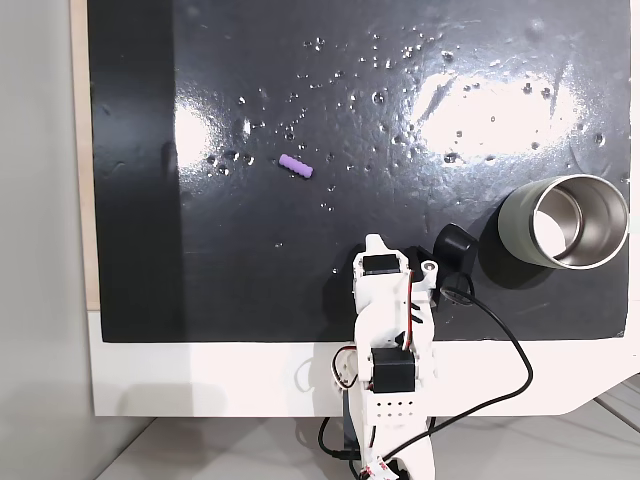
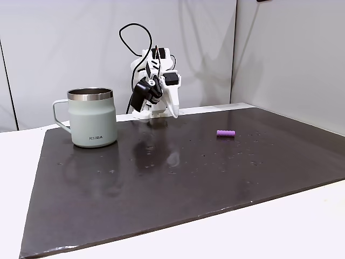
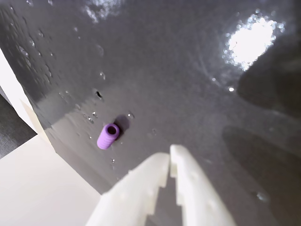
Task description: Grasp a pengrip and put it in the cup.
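Observation:
The pengrip [image 1: 295, 166] is a small light-purple ridged tube lying on its side on the black mat [image 1: 250, 290], also seen at mid right in another fixed view [image 2: 226, 133]. In the wrist view the pengrip [image 3: 108, 135] lies ahead and left of my fingertips. The cup [image 1: 565, 222] stands upright near the mat's right edge; its grey-green wall and handle show on the cup [image 2: 92, 117]. My gripper [image 3: 169, 154] is shut with nothing between its white fingers. The gripper [image 1: 374, 244] hangs folded near the arm's base, its tip pointing down at the mat, well apart from both things.
The black mat [image 2: 161, 178] is glossy and speckled with droplets, lying on a white table [image 1: 200, 375]. A black cable [image 1: 510, 350] loops from the arm's base past the mat's near edge. Grey walls stand behind the arm.

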Available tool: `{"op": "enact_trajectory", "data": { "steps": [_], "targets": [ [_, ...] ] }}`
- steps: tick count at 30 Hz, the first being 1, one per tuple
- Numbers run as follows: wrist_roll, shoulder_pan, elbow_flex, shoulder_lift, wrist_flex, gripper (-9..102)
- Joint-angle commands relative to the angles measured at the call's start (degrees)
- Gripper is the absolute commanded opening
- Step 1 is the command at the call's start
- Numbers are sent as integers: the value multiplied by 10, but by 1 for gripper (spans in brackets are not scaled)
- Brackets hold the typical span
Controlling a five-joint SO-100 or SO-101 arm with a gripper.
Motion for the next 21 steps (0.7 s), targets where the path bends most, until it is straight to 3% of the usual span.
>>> {"op": "enact_trajectory", "data": {
  "steps": [1, 21],
  "targets": [
    [-29, -34, -2, 4, -18, 0],
    [-37, -31, -20, 4, -34, 0]
  ]
}}
